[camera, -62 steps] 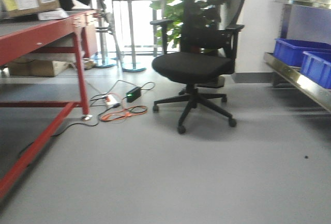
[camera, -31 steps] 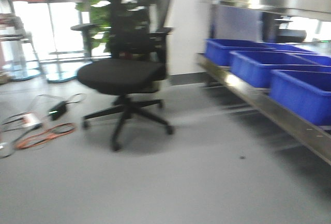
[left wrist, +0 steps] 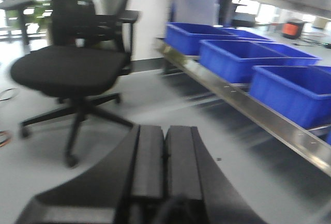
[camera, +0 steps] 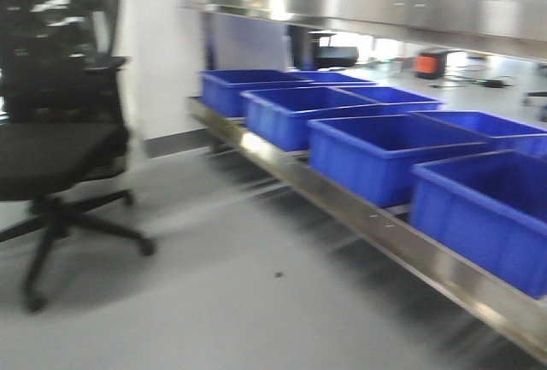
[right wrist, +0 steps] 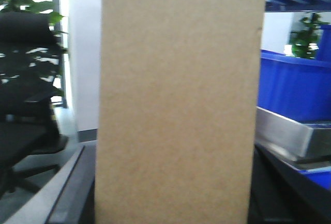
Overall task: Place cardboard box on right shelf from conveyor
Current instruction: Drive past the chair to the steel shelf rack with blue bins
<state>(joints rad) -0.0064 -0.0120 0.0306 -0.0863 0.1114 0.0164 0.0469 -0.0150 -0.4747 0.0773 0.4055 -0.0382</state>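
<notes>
The cardboard box (right wrist: 178, 100), plain tan and upright, fills the middle of the right wrist view. My right gripper (right wrist: 178, 193) is shut on it, with a dark finger (right wrist: 72, 193) showing at each side. Behind the box on the right is the steel lip of the right shelf (right wrist: 289, 131). In the front view that shelf (camera: 359, 212) runs along the right side, low above the floor. My left gripper (left wrist: 165, 131) is shut with nothing in it and hangs over the grey floor. The conveyor is out of view.
Several blue plastic bins (camera: 385, 156) stand in a row on the low steel shelf, with an upper steel shelf (camera: 385, 11) above them. A black office chair (camera: 51, 156) stands on the left. Grey floor (camera: 214, 302) lies between chair and shelf.
The front view has swung to the right: the red-framed table and floor cables left the view, the chair slid to the left edge, and the steel shelf with blue bins came in.
</notes>
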